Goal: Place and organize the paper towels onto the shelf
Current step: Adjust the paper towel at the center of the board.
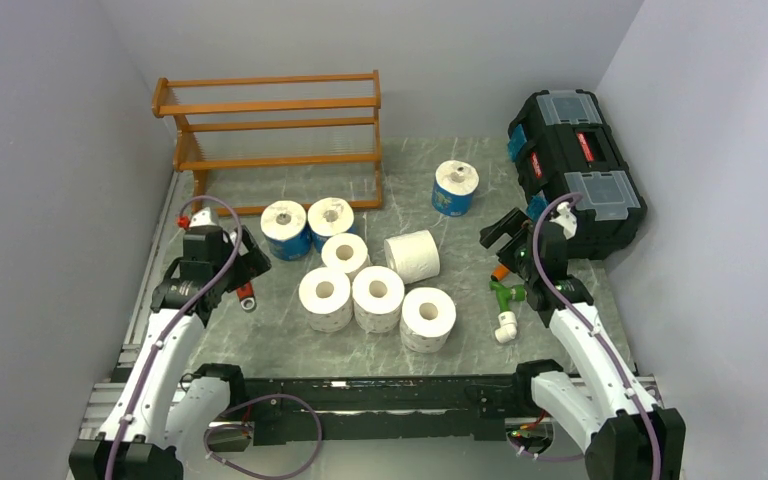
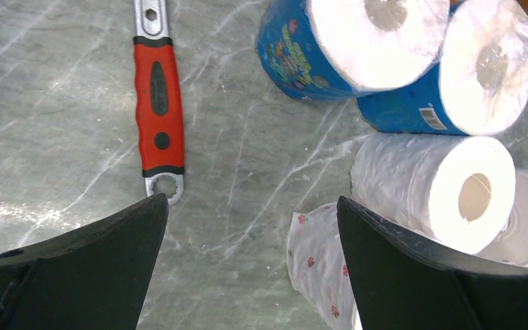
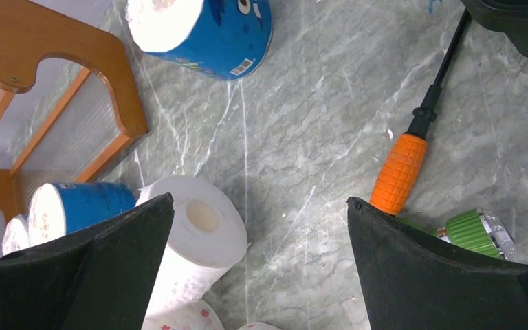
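Observation:
The shelf (image 1: pixel 270 104), an orange-brown wooden rack, stands empty at the back left; its end frame (image 3: pixel 120 89) shows in the right wrist view. Several paper towels sit on the table: two blue-wrapped rolls (image 1: pixel 285 230) (image 1: pixel 331 222) just in front of the shelf, a third blue one (image 1: pixel 455 188) alone to the right, and white rolls (image 1: pixel 377 297) clustered in the middle. My left gripper (image 1: pixel 248 258) (image 2: pixel 251 203) hangs open left of the cluster, a white roll (image 2: pixel 447 192) beside its right finger. My right gripper (image 1: pixel 500 232) (image 3: pixel 260 199) is open and empty, right of a white roll lying on its side (image 3: pixel 203 230).
A red-handled wrench (image 1: pixel 245 297) (image 2: pixel 158 103) lies by the left gripper. An orange-handled screwdriver (image 1: pixel 501 270) (image 3: pixel 400 172), a green fitting (image 1: pixel 507 295) and a white pipe fitting (image 1: pixel 505 327) lie near the right gripper. A black toolbox (image 1: pixel 575 170) stands at the back right.

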Robot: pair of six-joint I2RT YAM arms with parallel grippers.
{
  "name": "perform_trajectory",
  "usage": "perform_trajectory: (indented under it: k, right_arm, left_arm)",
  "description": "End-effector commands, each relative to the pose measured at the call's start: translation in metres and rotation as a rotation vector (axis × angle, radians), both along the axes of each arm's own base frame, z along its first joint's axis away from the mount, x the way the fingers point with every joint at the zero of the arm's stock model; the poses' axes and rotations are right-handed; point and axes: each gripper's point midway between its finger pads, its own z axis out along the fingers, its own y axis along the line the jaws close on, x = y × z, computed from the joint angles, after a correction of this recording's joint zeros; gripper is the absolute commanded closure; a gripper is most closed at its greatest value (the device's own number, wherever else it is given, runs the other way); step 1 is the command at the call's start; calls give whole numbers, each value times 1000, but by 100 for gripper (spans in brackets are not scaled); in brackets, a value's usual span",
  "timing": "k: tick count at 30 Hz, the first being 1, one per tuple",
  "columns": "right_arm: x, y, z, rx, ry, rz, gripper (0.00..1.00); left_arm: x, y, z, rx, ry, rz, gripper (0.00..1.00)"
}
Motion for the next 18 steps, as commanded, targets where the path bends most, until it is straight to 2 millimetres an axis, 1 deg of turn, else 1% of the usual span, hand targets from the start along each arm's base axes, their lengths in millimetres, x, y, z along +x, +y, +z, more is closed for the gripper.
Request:
perform_trajectory:
  k: [1,5,7,10,11,15,18]
  right_arm:
    - [7,4,17,4,-75,27,1]
    - [17,16,34,19,-119,91,1]
    - [20,21,39,21,-141,113,1]
    - [23,28,48,-23,-151,137,1]
    - [23,34,51,-49,-150,155,1]
    - [23,55,56,-133,-124,229,2]
    - [25,67,51,-148,-87,286,2]
  left_arm:
    - [10,-16,12,-21,-48,-76,1]
    - [11,-25,10,-19,-27,-108,1]
    - [10,-28,11,-20,-32,-119,1]
    - [9,-30,15,-28,-60,-133,1]
    - [9,-30,16,-31,-71,-133,1]
    - [8,-36,19,-59,-98,-152,1]
    - [8,-42,19,-83,-104,-177,1]
